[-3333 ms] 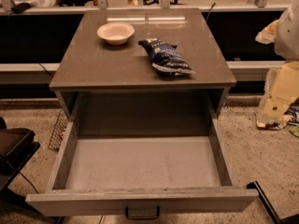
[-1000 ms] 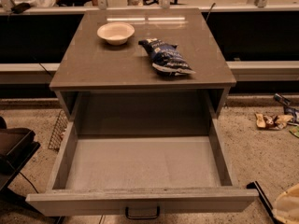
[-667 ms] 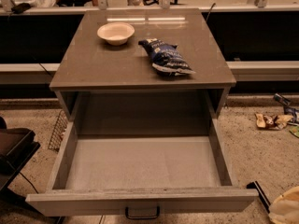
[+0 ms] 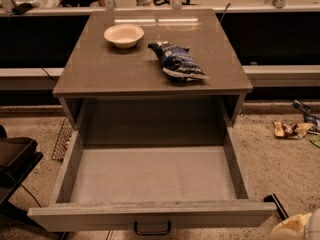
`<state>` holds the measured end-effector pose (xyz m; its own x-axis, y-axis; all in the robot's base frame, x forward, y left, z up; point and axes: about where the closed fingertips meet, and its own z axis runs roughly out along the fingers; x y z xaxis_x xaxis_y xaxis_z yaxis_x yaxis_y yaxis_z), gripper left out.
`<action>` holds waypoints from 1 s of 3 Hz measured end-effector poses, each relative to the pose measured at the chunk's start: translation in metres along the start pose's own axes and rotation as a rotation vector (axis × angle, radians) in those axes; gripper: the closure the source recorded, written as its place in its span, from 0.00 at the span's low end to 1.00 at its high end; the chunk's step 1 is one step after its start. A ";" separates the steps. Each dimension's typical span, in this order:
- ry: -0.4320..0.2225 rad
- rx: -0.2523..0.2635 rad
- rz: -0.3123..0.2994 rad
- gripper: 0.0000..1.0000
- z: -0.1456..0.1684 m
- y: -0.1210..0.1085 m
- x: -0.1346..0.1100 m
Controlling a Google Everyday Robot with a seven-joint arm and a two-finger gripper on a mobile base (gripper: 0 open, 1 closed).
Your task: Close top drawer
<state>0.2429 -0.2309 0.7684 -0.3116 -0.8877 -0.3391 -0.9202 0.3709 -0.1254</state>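
The top drawer (image 4: 150, 176) is pulled far out of the grey cabinet (image 4: 100, 71) toward me. Its deep box is empty, with a pale grey floor. Its flat front (image 4: 90, 216) runs along the bottom of the view, with the small black bar handle (image 4: 152, 229) at its middle. Only a pale part of my gripper (image 4: 298, 228) shows, at the bottom right corner. It is low, just right of the drawer front's right end and apart from the handle.
A white bowl (image 4: 123, 35) and a blue chip bag (image 4: 177, 62) lie on the cabinet top. A wire basket (image 4: 62, 139) and a black object (image 4: 15, 159) stand at the left. Litter (image 4: 290, 129) and a black bar (image 4: 276, 205) lie on the floor at the right.
My arm has dropped from beside the cabinet's right side to the bottom right corner, sinking a little lower in the last second. The drawer has not moved.
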 end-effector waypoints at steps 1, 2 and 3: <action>-0.066 -0.016 -0.030 1.00 0.046 0.026 0.000; -0.136 -0.024 -0.064 1.00 0.079 0.038 -0.004; -0.217 -0.026 -0.095 1.00 0.109 0.034 -0.012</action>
<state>0.2414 -0.1782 0.6670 -0.1680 -0.8376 -0.5197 -0.9495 0.2792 -0.1430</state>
